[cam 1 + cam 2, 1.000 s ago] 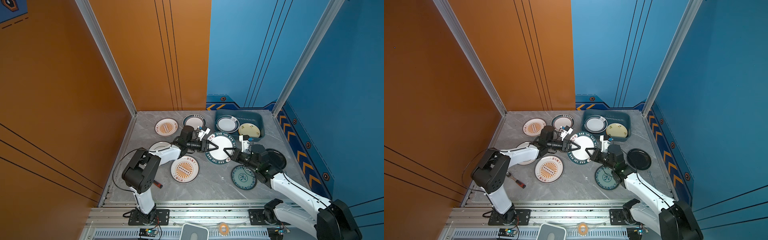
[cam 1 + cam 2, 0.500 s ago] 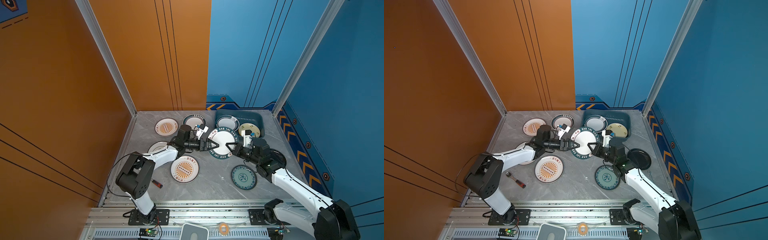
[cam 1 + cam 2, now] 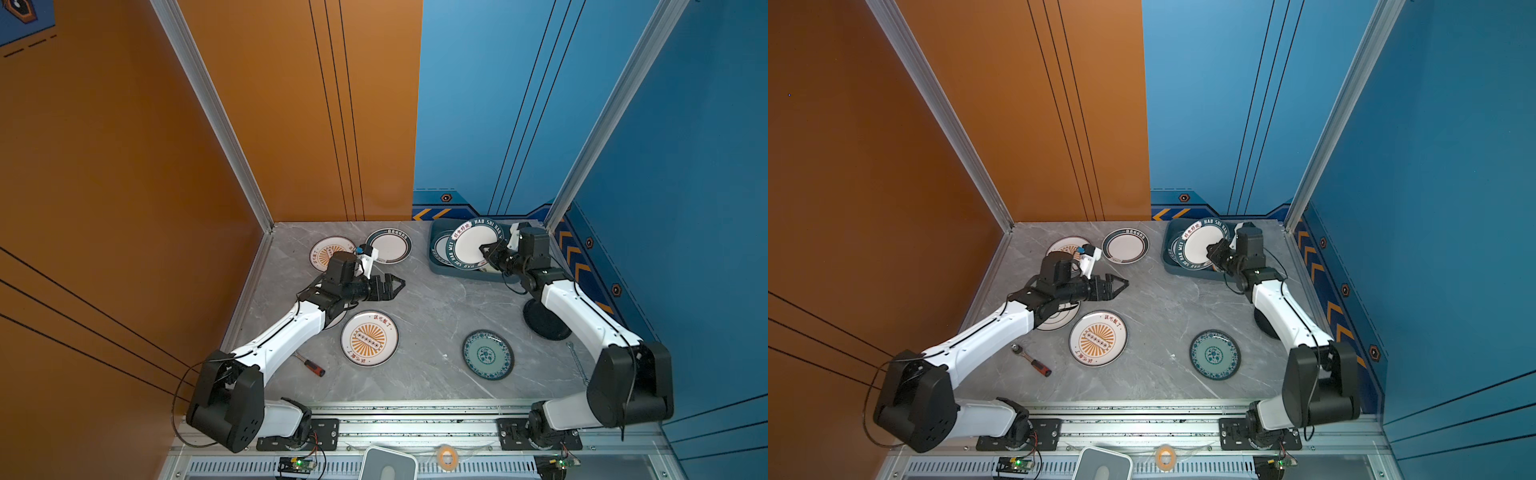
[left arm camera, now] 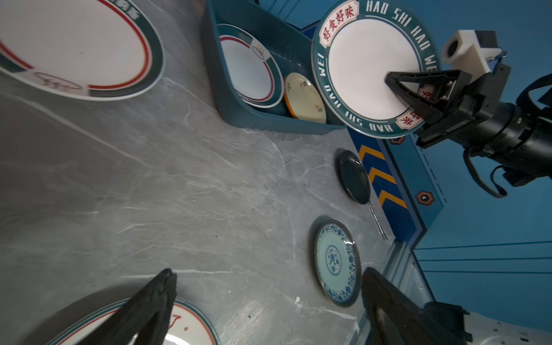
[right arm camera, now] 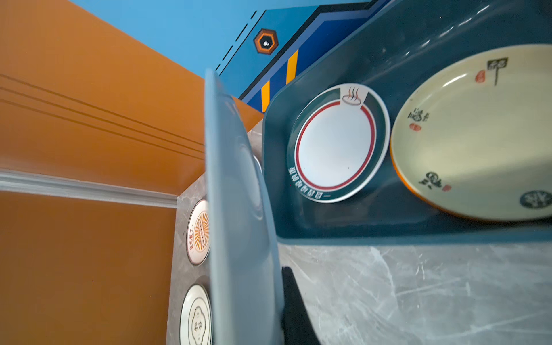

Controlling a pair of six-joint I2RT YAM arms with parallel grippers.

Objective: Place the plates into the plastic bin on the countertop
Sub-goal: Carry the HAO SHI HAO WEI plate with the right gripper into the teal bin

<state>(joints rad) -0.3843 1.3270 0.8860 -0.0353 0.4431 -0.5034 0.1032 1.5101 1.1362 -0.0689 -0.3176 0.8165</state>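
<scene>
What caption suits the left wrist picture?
Right gripper holds a green-rimmed lettered plate at the plastic bin, where a red-ringed plate and a cream plate lie.

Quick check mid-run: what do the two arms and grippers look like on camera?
Both match: white tubular links on the left arm and right arm, bulky black joint housings. The left gripper and right gripper have black triangular open-frame fingers. A white boxy camera mount sits on each wrist; thin black cables loop alongside.

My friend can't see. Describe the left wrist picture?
The right gripper holds a lettered plate over the bin, where a green-rimmed plate and a cream plate lie. A teal plate and a black plate sit on the countertop.
</scene>
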